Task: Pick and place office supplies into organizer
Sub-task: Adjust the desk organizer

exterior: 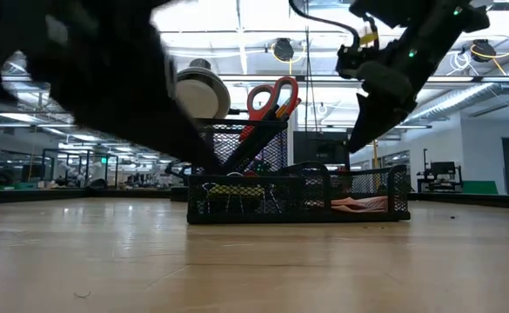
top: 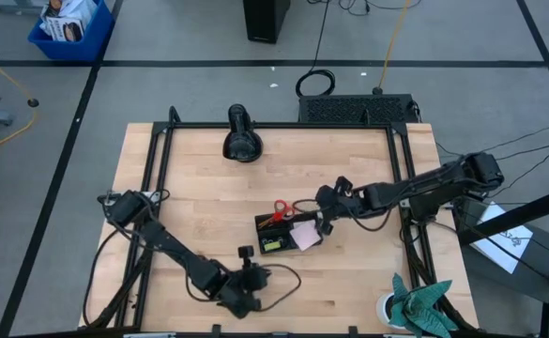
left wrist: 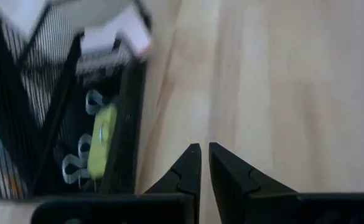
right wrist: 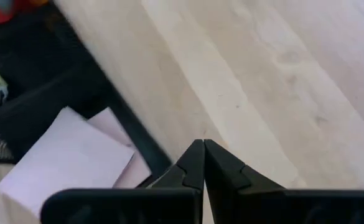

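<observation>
**benchrat:** So where's everything at here? Looks mostly packed to me.

**arm_nerd:** Pretty much. The organizer (top: pixel 283 235) sits mid-tabletop (top: pixel 190 188), and the red-handled scissors (top: pixel 279 210) are standing handles-up in its tall mesh cup, which makes sense since blades-down is the only way they'd stay put. The pink sticky-note pad (top: pixel 304 236) lies flat in the low compartment on the right arm's side. The yellow-green piece (left wrist: pixel 101 140) is down in a low compartment with silver clip loops next to it.

**benchrat:** And the arms?

**arm_nerd:** The right hand (top: pixel 325 222) hovers just over the organizer's edge by the pad, fingers pressed together and holding nothing. My guess is it just dropped the pad off there. The left hand (top: pixel 247 263) is near the front of the tabletop, a little short of the organizer, fingertips nearly touching with only a thin slit between them, also empty.

**benchrat:** Anything left loose?

**arm_nerd:** I can't spot any loose supplies on the wood. There's a black cylindrical device (top: pixel 241 136) at the back, not part of the job.
</observation>
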Motion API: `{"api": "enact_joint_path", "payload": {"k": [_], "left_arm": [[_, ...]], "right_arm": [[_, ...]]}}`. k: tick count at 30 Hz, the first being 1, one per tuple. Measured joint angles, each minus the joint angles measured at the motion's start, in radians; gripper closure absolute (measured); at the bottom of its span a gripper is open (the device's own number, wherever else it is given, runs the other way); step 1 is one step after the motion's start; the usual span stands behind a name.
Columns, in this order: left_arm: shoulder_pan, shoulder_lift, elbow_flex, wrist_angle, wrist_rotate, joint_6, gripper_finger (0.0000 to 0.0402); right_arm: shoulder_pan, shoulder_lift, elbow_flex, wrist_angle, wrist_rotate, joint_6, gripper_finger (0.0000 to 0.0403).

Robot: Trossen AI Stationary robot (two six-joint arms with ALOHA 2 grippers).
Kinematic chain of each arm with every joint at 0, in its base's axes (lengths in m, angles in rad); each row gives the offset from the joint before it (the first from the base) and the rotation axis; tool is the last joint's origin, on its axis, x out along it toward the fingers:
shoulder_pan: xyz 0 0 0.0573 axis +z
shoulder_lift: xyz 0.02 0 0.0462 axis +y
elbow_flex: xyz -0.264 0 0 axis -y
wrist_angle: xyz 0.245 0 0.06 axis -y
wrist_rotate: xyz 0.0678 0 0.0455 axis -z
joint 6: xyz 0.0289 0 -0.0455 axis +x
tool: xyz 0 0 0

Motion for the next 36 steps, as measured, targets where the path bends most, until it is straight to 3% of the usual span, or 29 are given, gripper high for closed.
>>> {"api": "enact_joint_path", "payload": {"k": [5,15,24,36], "left_arm": [[0.016,0.000,-0.062,0.040,0.008,-0.072,0.0364],[0.060,0.000,-0.107,0.075,-0.001,-0.065,0.0364],[0.111,0.000,-0.126,0.070,-0.002,-0.067,0.0364],[0.147,0.000,-0.126,0.063,0.004,-0.045,0.0364]], "right_arm": [[-0.074,0.000,-0.042,0.095,-0.081,-0.065,0.0402],[-0.155,0.005,-0.161,0.267,-0.182,-0.093,0.0403],[-0.130,0.005,-0.210,0.324,-0.234,-0.071,0.0403],[-0.092,0.005,-0.210,0.325,-0.227,-0.067,0.0403]]}}
